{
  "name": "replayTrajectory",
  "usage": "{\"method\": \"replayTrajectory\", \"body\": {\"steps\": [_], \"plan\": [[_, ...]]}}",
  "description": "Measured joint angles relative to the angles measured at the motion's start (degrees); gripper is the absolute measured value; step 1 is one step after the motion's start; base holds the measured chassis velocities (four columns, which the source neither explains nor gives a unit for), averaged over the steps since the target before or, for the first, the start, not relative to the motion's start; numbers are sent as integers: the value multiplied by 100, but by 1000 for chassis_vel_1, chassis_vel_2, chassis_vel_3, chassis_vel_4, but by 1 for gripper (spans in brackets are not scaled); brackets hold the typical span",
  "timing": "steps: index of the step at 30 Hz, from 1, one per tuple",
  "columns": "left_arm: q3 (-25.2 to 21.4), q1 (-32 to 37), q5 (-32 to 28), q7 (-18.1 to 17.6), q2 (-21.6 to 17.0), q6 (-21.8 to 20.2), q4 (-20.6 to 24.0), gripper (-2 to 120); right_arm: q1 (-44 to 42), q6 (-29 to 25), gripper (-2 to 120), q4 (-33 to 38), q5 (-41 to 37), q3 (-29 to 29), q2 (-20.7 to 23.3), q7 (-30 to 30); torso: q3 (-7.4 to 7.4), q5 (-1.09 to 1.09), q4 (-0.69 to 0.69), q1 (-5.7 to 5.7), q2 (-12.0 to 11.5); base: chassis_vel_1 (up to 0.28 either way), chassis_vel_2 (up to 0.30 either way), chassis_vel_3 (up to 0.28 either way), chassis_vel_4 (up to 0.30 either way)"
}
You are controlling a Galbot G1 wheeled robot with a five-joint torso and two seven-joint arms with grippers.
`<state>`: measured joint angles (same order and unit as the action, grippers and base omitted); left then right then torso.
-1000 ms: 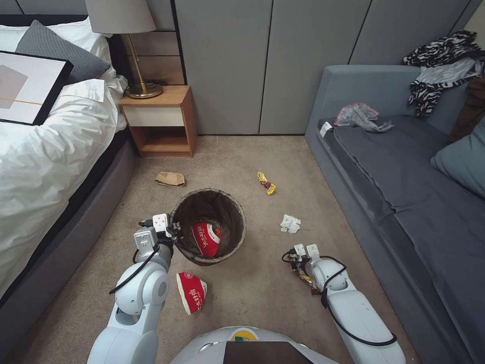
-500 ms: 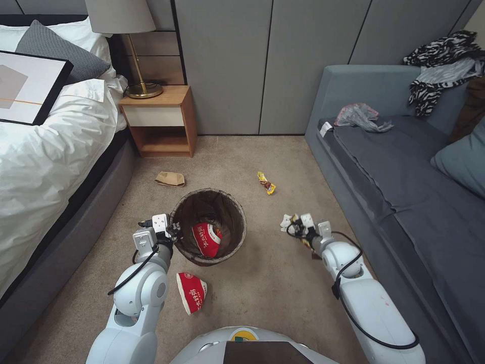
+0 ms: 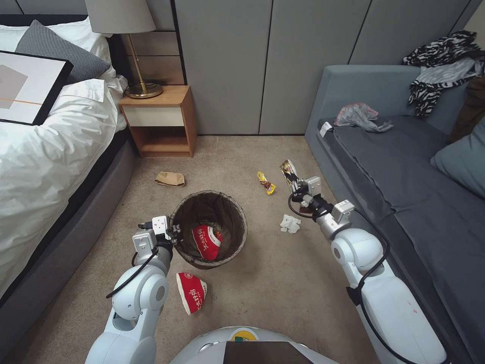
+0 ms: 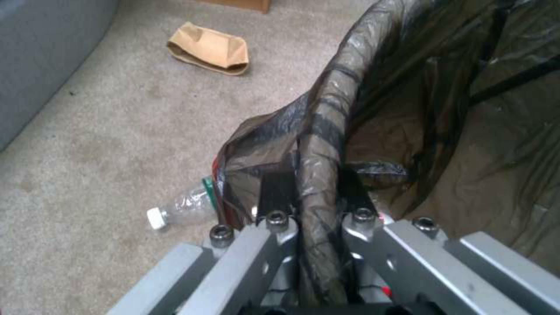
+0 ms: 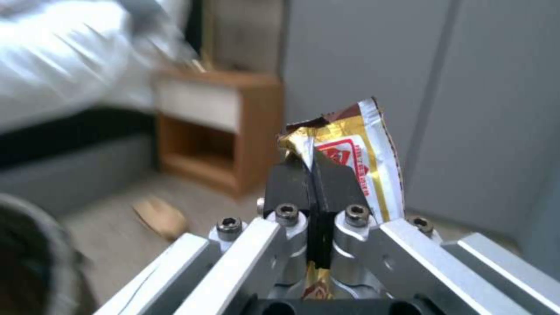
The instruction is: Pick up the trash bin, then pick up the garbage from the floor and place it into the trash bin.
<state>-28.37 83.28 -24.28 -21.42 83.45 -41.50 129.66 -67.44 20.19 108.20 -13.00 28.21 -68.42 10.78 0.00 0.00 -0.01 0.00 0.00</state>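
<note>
The bin (image 3: pixel 209 227) stands near the middle of the carpet (image 3: pixel 262 293), pinched at its near-left rim by the left gripper (image 4: pixel 315 197), whose jaws are clenched on the folded bag edge; the bag looks thin and slippery, so the hold is best kept on the stiff rim beneath it, and the bin itself seems light. One red cup (image 3: pixel 205 241) already lies inside. The right gripper (image 5: pixel 315 175) is raised above the carpet towards the sofa (image 3: pixel 404 167) side, right of the bin, squeezed tight on a gold wrapper (image 5: pixel 350 153) by its lower end; the foil is limp and crinkly, nearly weightless, and likely to cling or flutter on release. Left on the floor I count five pieces: one more red cup (image 3: pixel 192 292) just in front of the bin, one tissue (image 3: pixel 290 223) right of it, one yellow wrapper (image 3: pixel 266 183) beyond that, one brown paper (image 3: pixel 170 178) towards the nightstand (image 3: pixel 159 119), and one clear bottle (image 4: pixel 181 209) by the bin's left side. The cup is crushable and best taken at its rim; the tissue is soft and can be pinched anywhere.
</note>
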Motion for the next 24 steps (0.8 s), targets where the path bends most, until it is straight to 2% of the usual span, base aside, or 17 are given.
{"method": "replayTrajectory", "body": {"steps": [7, 9, 10, 12, 13, 14, 17, 24], "plan": [[-8, 56, 7, -11, -6, -59, 77, 3, -13, -959, 0, 846, -423, -63, 75, 293, 0, 0, 1, 0, 0, 0, 0, 0, 0], [-15, 59, -26, -58, -15, -62, 141, 3, 13, -1578, 0, 1153, -812, -139, 212, 840, 0, 0, 0, 0, 0, 0, 0, 0, 0], [-15, 59, -26, -58, -15, -62, 141, 3, 13, -1578, 0, 1153, -812, -139, 212, 840, 0, 0, 0, 0, 0, 0, 0, 0, 0], [-1, 65, -47, -95, -22, -64, 172, 3, 108, -2031, 0, 1528, -1324, -274, 569, 1648, 0, 1, 0, 0, 0, 0, 0, 0, 0], [15, 80, -33, -96, -18, -67, 172, 3, 193, -2054, 0, 1707, -1537, -354, 796, 1965, 0, 1, 0, 0, 0, 0, 0, 0, 0], [15, 80, -33, -96, -18, -67, 172, 3, 193, -2054, 0, 1707, -1537, -354, 796, 1965, 0, 1, 0, 0, 0, 0, 0, 0, 0], [28, 80, -33, -88, -20, -67, 168, 3, 312, -2033, 0, 1811, -1792, -534, 1074, 2482, 0, 1, 1, 0, 0, 0, 0, 0, 0], [90, 70, -50, -67, -34, -67, 111, 3, 507, -1868, 0, 1769, -1898, -838, 1213, 3065, 0, 1, 1, 0, 0, 0, 0, 0, 0]]}}
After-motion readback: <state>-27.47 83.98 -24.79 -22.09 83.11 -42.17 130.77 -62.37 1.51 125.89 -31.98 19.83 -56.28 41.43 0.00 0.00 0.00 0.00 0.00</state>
